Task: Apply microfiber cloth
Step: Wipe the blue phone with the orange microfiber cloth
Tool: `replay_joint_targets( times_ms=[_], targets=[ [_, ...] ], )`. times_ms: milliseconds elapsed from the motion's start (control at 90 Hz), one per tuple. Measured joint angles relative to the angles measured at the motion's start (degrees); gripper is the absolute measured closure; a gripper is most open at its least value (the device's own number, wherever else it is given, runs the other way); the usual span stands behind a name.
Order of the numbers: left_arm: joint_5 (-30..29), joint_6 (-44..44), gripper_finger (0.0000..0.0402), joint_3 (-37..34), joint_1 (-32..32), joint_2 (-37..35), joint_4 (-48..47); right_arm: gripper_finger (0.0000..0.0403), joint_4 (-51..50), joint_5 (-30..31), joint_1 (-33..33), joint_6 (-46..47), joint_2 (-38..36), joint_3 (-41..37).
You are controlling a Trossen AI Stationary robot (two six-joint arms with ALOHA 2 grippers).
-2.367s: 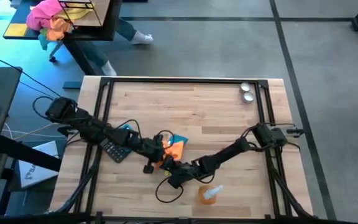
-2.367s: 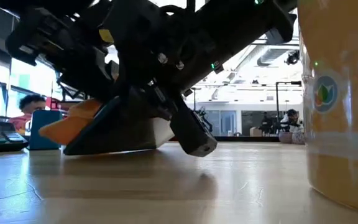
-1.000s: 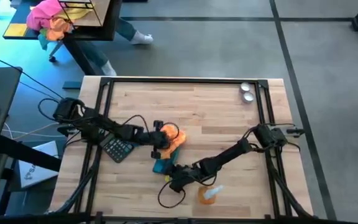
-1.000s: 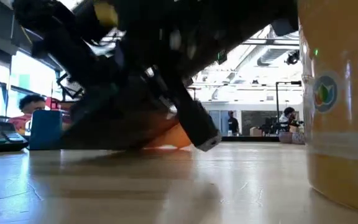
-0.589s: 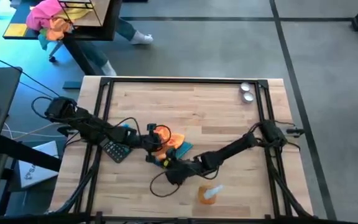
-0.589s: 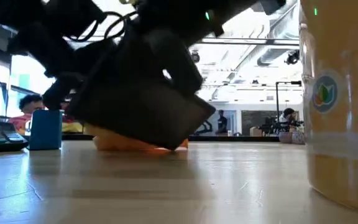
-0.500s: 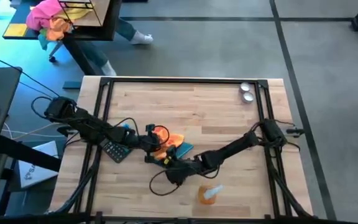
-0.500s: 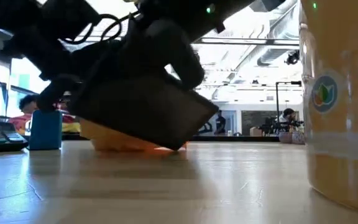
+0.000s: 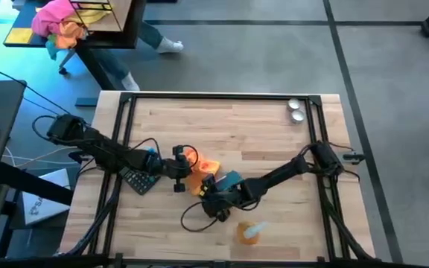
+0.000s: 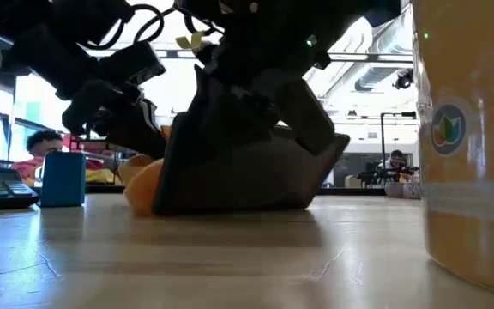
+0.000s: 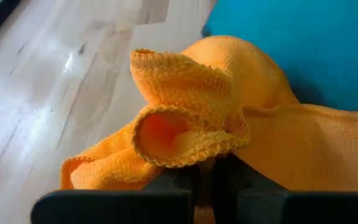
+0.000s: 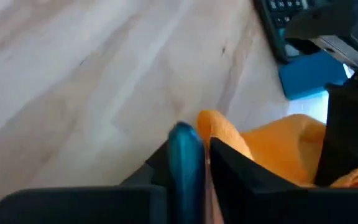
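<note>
The orange microfiber cloth (image 9: pixel 204 165) lies bunched near the table's middle, against a flat teal-blue slab (image 9: pixel 229 179). My left gripper (image 9: pixel 187 170) reaches in from the left and is shut on the cloth (image 11: pixel 229 124). My right gripper (image 9: pixel 218 187) comes from the right and is shut on the slab, which shows edge-on (image 12: pixel 184 152) between its fingers. In the low view the slab (image 10: pixel 238 163) looks dark and stands tilted, with the cloth (image 10: pixel 142 190) behind its left end. My left gripper pinches a bunched fold of the cloth (image 11: pixel 199 163) between its two fingers, slanting down from the table's left. Several layers curl above the fingertips. The rest of the cloth spreads slack against the slab's blue face (image 11: pixel 303 43). My right gripper pinches the slab's thin edge (image 12: pixel 185 163) between its two fingers, one finger on each face. The slab stands tilted with its lower edge (image 10: pixel 230 209) on the table.
A calculator (image 9: pixel 138 179) and a small blue box (image 9: pixel 150 155) sit left of the cloth. A spray bottle with orange liquid (image 9: pixel 249 232) stands near the front edge and fills the low view's right side (image 10: pixel 470 146). Two round metal pieces (image 9: pixel 296 110) sit far right.
My right gripper has gone toward the table's far edge and right with the slab, which has turned and come down onto its lower edge. My left gripper has drawn a little toward the table's left, still shut on the cloth.
</note>
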Motion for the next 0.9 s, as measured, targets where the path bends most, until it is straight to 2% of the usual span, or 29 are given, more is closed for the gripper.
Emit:
replay_joint_targets(
  times_ms=[144, 322, 489, 567, 711, 800, 900],
  targets=[
    [-1.87, -0.15, 0.0401, 0.02, 1.03, -0.04, 0.05, 0.0270, -6.16, -1.99, -1.16, 1.02, 0.02, 3.50],
    [-3.17, -0.47, 0.0401, 0.02, 2.94, -0.04, 0.10, 0.0232, -12.47, -4.85, -2.55, 0.99, 0.02, 8.77],
    [-2.12, -0.58, 0.0401, 0.00, 2.95, -1.06, 0.73, 0.0214, -29.32, 0.34, -3.08, 1.48, 0.02, 17.12],
    [-1.55, 0.07, 0.0401, 0.00, 2.24, -2.58, 3.84, 0.0213, -33.88, 1.17, -3.90, 3.91, -0.01, 20.18],
    [2.50, 1.82, 0.0401, 0.02, 1.13, -3.58, 13.62, 0.0213, -31.48, 2.40, -6.20, 8.60, -0.02, 20.72],
    [2.79, 0.40, 0.0401, 0.00, 0.45, -3.58, 14.37, 0.0213, -27.47, 5.52, -6.87, 13.65, -0.04, 19.18],
    [0.06, -1.99, 0.0401, 0.00, -0.92, -3.51, 12.82, 0.0215, -27.12, 9.27, -7.00, 18.17, -0.02, 17.82]
  ],
)
